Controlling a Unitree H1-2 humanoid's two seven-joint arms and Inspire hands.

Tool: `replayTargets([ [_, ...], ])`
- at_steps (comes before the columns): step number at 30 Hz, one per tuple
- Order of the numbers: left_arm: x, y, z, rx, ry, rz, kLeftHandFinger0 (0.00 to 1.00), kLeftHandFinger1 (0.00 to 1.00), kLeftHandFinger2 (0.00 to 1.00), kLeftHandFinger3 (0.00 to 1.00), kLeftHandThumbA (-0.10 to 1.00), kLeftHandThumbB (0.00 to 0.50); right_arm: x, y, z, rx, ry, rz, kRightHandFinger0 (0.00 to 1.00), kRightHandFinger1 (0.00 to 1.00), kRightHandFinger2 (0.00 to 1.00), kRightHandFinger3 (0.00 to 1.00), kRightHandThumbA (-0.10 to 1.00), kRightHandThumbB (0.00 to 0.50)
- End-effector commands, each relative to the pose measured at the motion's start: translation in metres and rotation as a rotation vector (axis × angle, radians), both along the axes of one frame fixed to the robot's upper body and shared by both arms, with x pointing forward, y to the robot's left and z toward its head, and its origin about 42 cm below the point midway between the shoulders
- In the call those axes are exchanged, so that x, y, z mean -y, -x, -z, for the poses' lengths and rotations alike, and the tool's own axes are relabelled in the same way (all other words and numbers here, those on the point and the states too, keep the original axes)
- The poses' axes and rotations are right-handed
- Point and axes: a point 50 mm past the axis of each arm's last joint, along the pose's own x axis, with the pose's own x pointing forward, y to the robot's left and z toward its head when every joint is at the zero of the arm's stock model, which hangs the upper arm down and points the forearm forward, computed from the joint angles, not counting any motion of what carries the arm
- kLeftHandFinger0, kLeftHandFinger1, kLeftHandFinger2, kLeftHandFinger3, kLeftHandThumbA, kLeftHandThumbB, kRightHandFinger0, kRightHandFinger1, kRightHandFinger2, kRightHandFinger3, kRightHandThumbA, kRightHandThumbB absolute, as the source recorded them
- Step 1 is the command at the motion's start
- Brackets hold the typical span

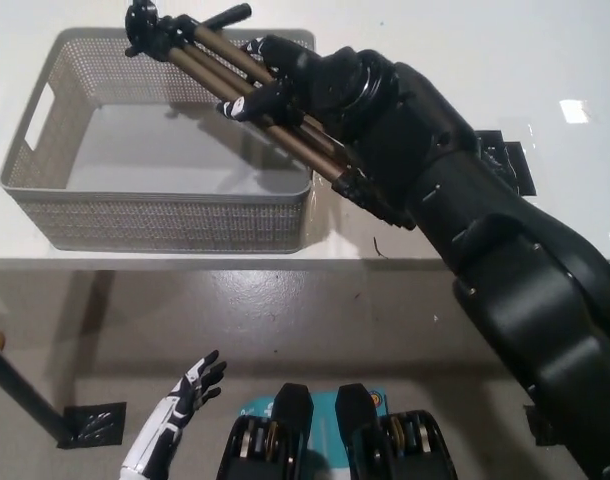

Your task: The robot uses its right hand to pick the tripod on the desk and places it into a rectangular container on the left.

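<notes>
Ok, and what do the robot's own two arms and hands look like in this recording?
The right arm is bulky, built of glossy black, rounded shell segments with visible seams, ending in a black right hand with dark fingers, one showing a small white patch. The left hand is slim and white with black fingertips and black joints, on a thin white forearm. No cables show on either.

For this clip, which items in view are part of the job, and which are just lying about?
In the job:
- tripod, held over the container
- grey mesh container, on the desk
- right robot hand, shut on the tripod

Lying about:
- black tape patch on the desk, right
- black tape patch on the floor
- left robot hand, resting low, open
</notes>
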Motion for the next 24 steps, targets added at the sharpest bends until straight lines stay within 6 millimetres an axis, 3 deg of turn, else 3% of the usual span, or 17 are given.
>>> replayTargets([
  [1,0.001,-0.009,-0.008,0.03,-0.022,0.047,1.0,1.0,1.0,1.0,1.0,0.5,-0.009,0.0,-0.026,0.198,-0.039,-0.012,0.3,0.69,0.89,0.63,-0.03,0.233],
  [2,0.002,-0.011,-0.007,0.032,-0.028,0.054,1.0,1.0,1.0,1.0,1.0,0.5,-0.009,-0.001,-0.029,0.186,-0.049,-0.02,0.68,1.0,1.0,1.0,0.31,0.356],
  [3,0.004,-0.013,-0.007,0.035,-0.033,0.061,1.0,1.0,1.0,1.0,1.0,0.5,-0.007,-0.001,-0.032,0.164,-0.045,-0.034,0.95,1.0,1.0,1.0,0.43,0.41],
  [4,0.004,-0.014,-0.007,0.036,-0.035,0.064,1.0,1.0,1.0,1.0,1.0,0.5,-0.008,-0.001,-0.036,0.156,-0.025,-0.048,1.0,1.0,1.0,1.0,0.54,0.471],
  [5,0.006,-0.015,-0.007,0.035,-0.038,0.068,1.0,1.0,1.0,1.0,1.0,0.5,-0.007,-0.002,-0.04,0.157,0.0,-0.054,1.0,1.0,1.0,1.0,0.57,0.498],
  [9,0.012,-0.022,-0.007,0.028,-0.044,0.098,1.0,1.0,1.0,1.0,1.0,0.5,-0.01,0.0,-0.059,0.279,0.063,-0.056,1.0,1.0,1.0,1.0,0.76,0.5],
  [13,0.018,-0.025,-0.007,0.026,-0.051,0.119,1.0,1.0,1.0,1.0,1.0,0.5,-0.014,0.003,-0.072,0.324,0.073,-0.074,1.0,1.0,1.0,1.0,0.8,0.5],
  [18,0.024,-0.027,-0.008,0.033,-0.065,0.134,1.0,1.0,1.0,1.0,1.0,0.5,-0.035,0.014,-0.092,0.367,0.041,-0.135,1.0,1.0,1.0,1.0,0.85,0.5],
  [24,0.028,-0.022,-0.006,0.038,-0.076,0.142,1.0,1.0,1.0,1.0,1.0,0.5,-0.048,0.024,-0.095,0.396,0.04,-0.174,1.0,1.0,1.0,1.0,0.98,0.5],
])
